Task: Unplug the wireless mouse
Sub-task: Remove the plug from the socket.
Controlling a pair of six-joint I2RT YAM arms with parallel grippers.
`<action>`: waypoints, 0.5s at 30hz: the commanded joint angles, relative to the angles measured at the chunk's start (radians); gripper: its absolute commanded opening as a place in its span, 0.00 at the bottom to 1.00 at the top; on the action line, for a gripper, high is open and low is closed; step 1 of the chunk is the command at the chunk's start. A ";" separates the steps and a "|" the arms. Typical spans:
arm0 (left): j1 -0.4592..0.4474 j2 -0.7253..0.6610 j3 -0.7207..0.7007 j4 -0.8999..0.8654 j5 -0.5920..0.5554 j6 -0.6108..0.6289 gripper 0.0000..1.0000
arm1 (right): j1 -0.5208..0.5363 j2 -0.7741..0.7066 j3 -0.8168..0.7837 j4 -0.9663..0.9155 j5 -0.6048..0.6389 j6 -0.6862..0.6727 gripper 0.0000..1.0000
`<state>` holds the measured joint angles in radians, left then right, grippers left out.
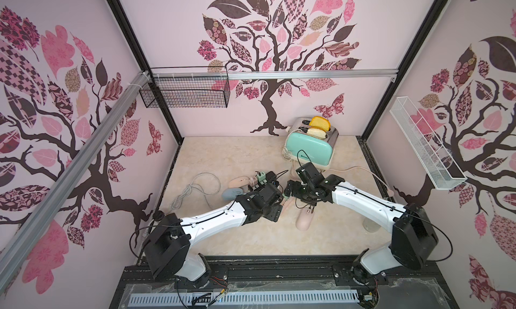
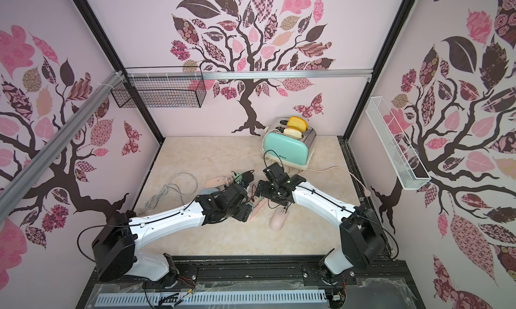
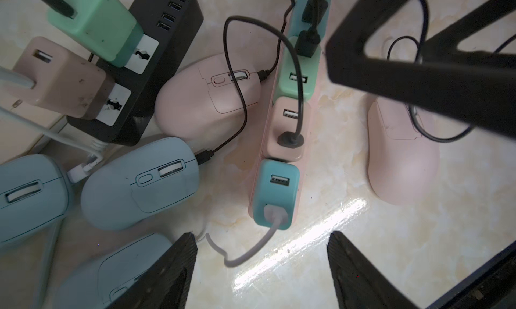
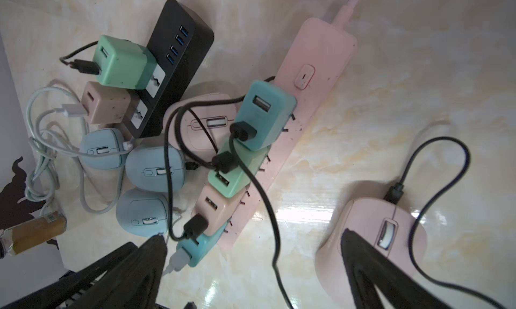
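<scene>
Pink mouse (image 4: 363,215) with black cable (image 4: 393,193)

In both top views we find the pink power strip (image 2: 256,211) almost wholly covered by the two arms, and its plugs are too small to read. In the left wrist view a blurred black bar (image 3: 418,78) crosses the pink mouse (image 3: 402,165), and one blue mouse (image 3: 28,198) is cut by the picture's edge.
</scene>
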<state>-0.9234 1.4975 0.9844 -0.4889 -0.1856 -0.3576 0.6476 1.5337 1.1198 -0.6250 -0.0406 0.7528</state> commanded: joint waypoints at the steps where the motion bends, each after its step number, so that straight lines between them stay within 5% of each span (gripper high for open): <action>1: -0.005 0.023 0.018 0.051 0.010 0.044 0.76 | -0.002 0.050 0.062 -0.024 0.048 0.014 1.00; 15: -0.006 0.145 0.039 0.070 -0.022 0.049 0.62 | -0.002 0.210 0.128 -0.016 0.072 0.019 0.98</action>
<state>-0.9257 1.6211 0.9958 -0.4408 -0.1902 -0.3244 0.6441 1.7344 1.2160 -0.6353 0.0109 0.7662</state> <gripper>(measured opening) 0.627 0.984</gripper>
